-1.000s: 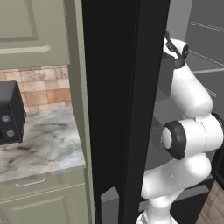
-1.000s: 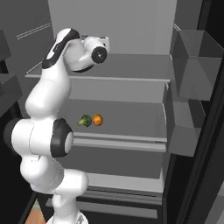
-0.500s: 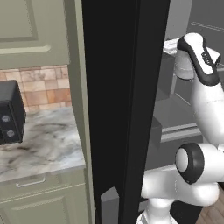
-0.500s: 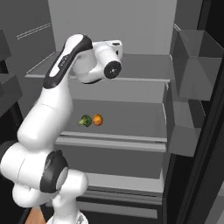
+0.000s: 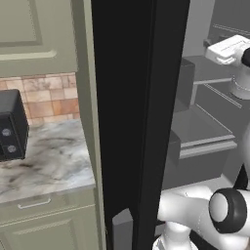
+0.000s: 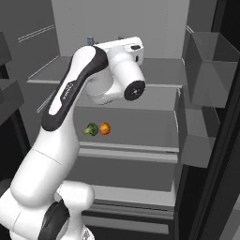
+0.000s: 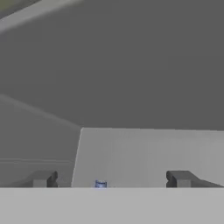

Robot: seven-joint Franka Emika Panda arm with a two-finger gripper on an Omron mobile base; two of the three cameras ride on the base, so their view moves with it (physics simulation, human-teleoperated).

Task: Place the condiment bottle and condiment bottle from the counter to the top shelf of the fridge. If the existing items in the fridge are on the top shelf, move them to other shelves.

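My gripper (image 7: 111,179) is open, its two dark fingertips (image 7: 41,178) set wide apart with nothing held between them. It points along the grey top shelf (image 7: 148,148) of the open fridge. The top of a small blue object (image 7: 100,184) shows low between the fingertips in the hand view, and I cannot tell what it is. In the right base view this blue object (image 6: 90,41) stands on the top shelf (image 6: 159,75), partly hidden behind my arm. My white hand (image 6: 125,47) hovers just above that shelf.
A broccoli (image 6: 90,129) and an orange (image 6: 104,128) lie side by side on the middle shelf (image 6: 140,136). Door bins (image 6: 206,70) stand on the right. The black fridge door edge (image 5: 132,122) separates the marble counter (image 5: 44,161), which carries a black appliance (image 5: 10,127).
The arm has drawn back toward the fridge's opening, keeping the hand at top-shelf level. The broccoli and orange have not moved.
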